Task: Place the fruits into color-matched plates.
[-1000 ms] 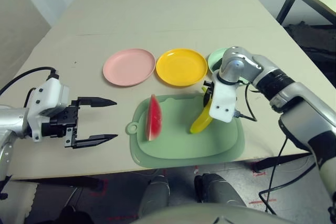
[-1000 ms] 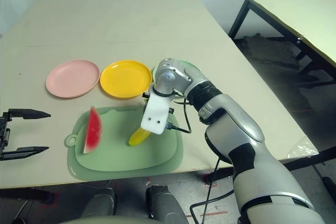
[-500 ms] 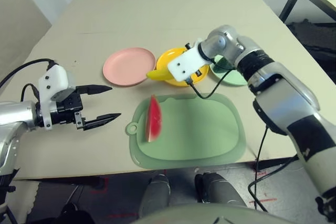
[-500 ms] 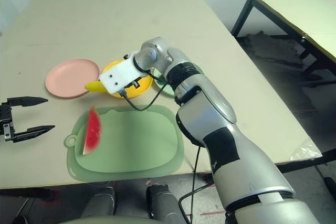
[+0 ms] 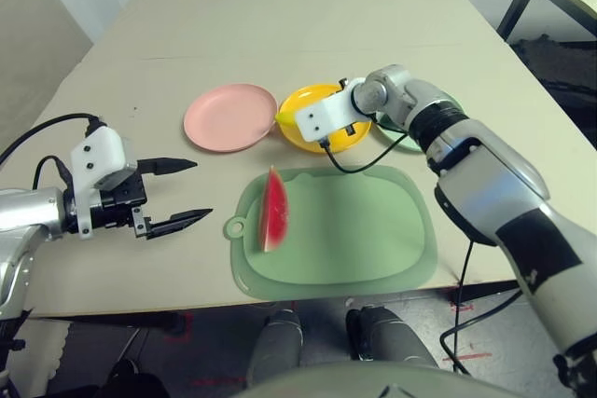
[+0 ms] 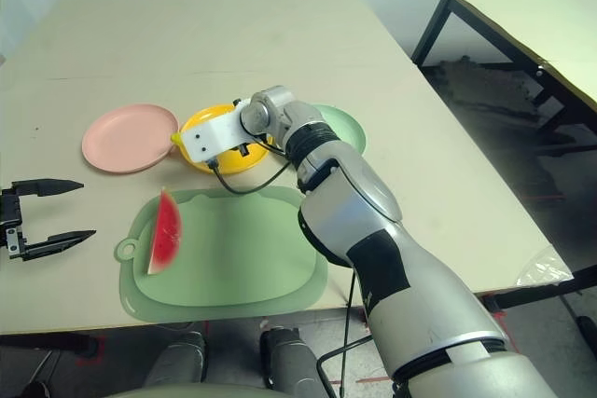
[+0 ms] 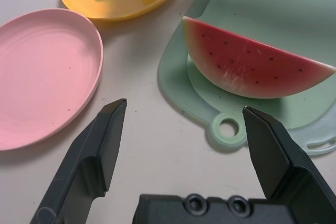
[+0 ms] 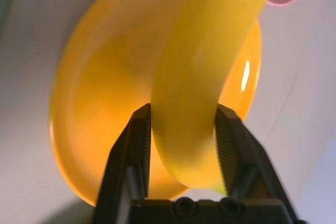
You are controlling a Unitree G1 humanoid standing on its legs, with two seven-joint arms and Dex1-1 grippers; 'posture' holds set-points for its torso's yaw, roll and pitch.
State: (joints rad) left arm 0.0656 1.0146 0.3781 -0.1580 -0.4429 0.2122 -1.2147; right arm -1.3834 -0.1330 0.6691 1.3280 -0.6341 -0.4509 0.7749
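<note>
Banana [image 8: 205, 72] sits between the right gripper's [image 8: 182, 145] fingers over the yellow plate [image 5: 350, 137], mid-table in the plate row; fingers flank it closely, but I can't tell whether they grip or have let go. Step in hand looks like the banana drop: next, open fully and back off without dragging it over the rim. Left gripper [image 7: 184, 124] hangs wide open and empty near the table's left edge, facing the watermelon [image 5: 272, 209] on the mat [image 5: 373, 240]; pink plate [image 5: 229, 116] bare.
</note>
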